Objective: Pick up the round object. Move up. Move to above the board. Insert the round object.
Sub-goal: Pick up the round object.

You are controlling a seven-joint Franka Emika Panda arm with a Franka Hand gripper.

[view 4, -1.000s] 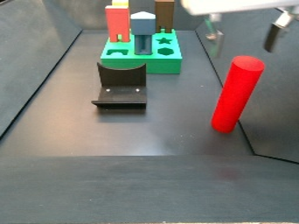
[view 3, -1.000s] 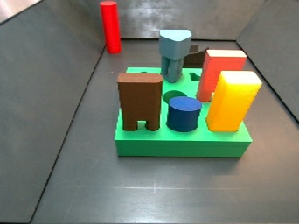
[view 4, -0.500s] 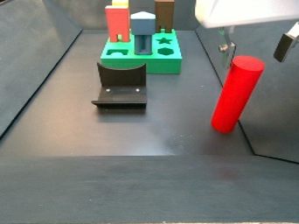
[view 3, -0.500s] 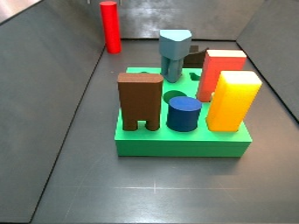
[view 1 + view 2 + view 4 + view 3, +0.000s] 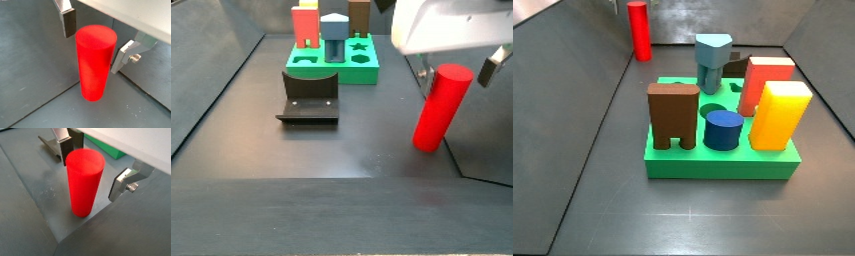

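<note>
The round object, a tall bright red cylinder (image 5: 442, 108), stands upright on the dark floor close to a wall. It also shows far from the board in a side view (image 5: 637, 30) and in both wrist views (image 5: 93, 65) (image 5: 83, 183). My gripper (image 5: 458, 64) is open and straddles the cylinder's top, one finger on each side, with gaps to both pads (image 5: 67, 22) (image 5: 120, 184). The green board (image 5: 714, 166) lies apart from it across the floor (image 5: 366, 72), and its corner shows in a wrist view (image 5: 107, 150).
On the board stand a brown block (image 5: 672, 115), a dark blue short cylinder (image 5: 722, 131), a yellow block (image 5: 780, 115), a red-orange block (image 5: 766, 82) and a grey-blue block (image 5: 712, 58). The fixture (image 5: 309, 96) stands in front of the board. Grey walls enclose the floor.
My gripper has come down from above the cylinder, so its open fingers now sit beside the cylinder's top. The cylinder and the board have not moved.
</note>
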